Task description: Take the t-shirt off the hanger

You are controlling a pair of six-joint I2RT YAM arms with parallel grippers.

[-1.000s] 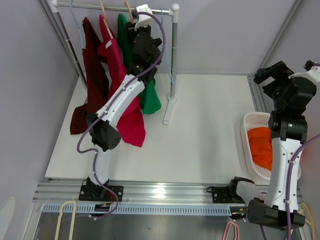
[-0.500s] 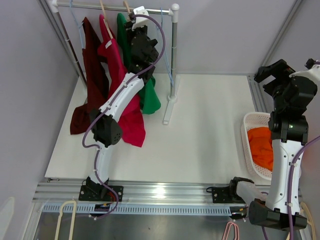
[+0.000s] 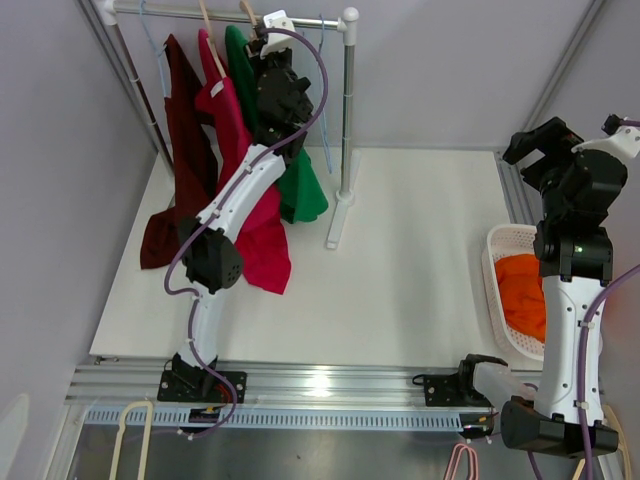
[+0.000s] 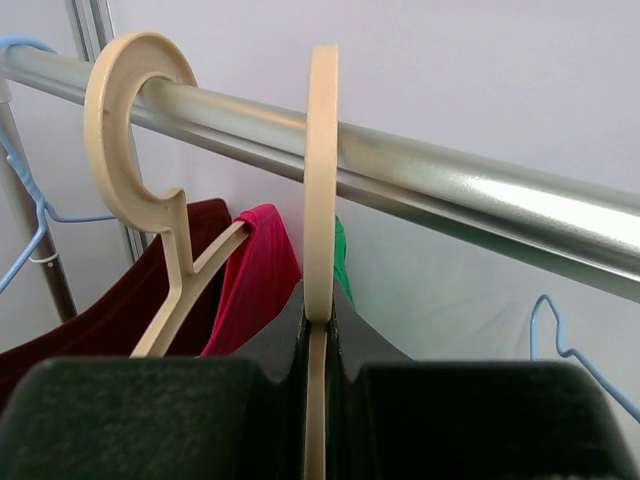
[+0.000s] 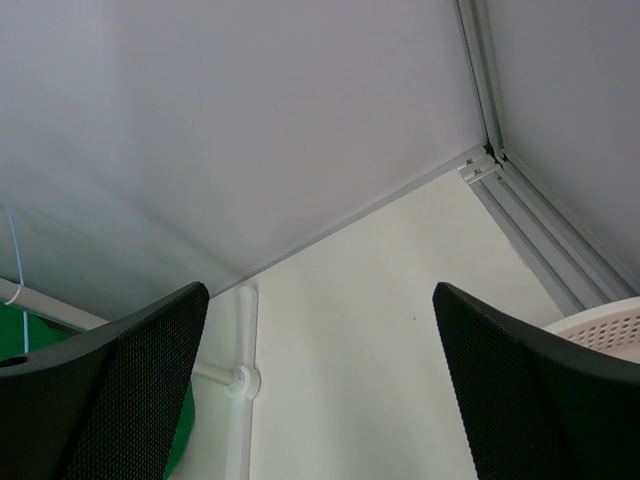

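A green t-shirt hangs on a beige hanger whose hook sits over the metal rail. My left gripper is shut on that hanger's neck just below the hook; in the top view it is high up at the rail. A sliver of the green shirt shows behind the fingers. A crimson t-shirt hangs on a second beige hanger to the left. My right gripper is open and empty, held high over the table's right side.
A dark red shirt hangs on a blue hanger at the rail's left end. The rack's post and foot stand mid-table. A white basket holding an orange garment sits at the right edge.
My left gripper has shifted slightly left along the rail with the hanger; the green shirt swung a little. The right arm barely moved.
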